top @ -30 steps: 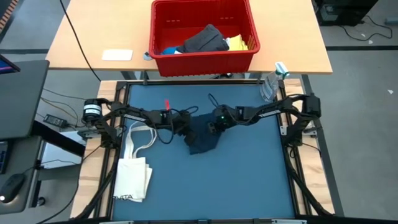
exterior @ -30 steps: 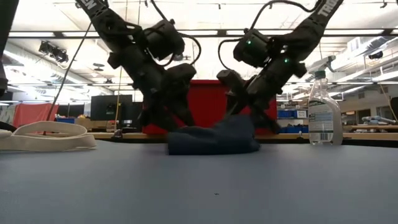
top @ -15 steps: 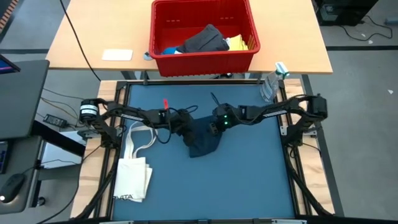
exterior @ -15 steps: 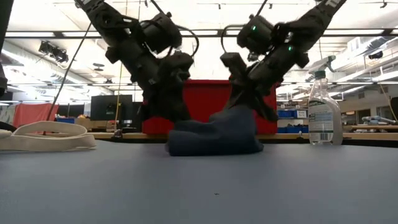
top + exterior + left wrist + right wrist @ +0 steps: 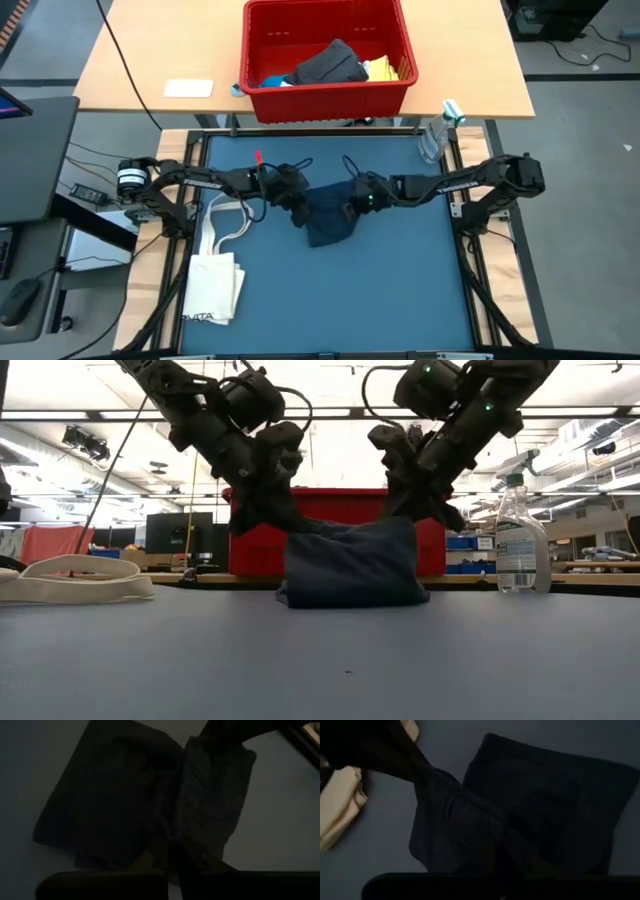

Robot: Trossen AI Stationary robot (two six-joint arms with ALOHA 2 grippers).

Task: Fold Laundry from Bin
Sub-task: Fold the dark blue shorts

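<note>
A dark navy cloth (image 5: 328,220) of the laundry is at the middle of the blue table, held up between both grippers. In the low view it hangs like a short curtain (image 5: 350,565), its lower part bunched on the table. My left gripper (image 5: 283,523) is shut on the middle of its left side. My right gripper (image 5: 408,515) is shut on the middle of its right side. The red bin (image 5: 327,55) stands on the wooden table beyond the far edge. It holds dark grey, blue and yellow pieces. My left gripper pinches the middle of the cloth's left side (image 5: 296,536) between its two fingers, slanting down from the table's left. The cloth hangs below the fingers. My right gripper pinches the middle of the right side (image 5: 400,526), slanting down from the right. The cloth's middle runs nearly straight between the two holds.
A cream tote bag (image 5: 215,270) with long handles lies at the table's left side. A clear spray bottle (image 5: 436,133) stands at the far right corner. A small white pad (image 5: 188,88) lies on the wooden table left of the bin.
Both grippers have shut on the navy cloth and gone up, drawing slightly apart. The cloth, a low heap a second ago, now has its middle lifted and spread between them, while its lower part has stayed on the table.
</note>
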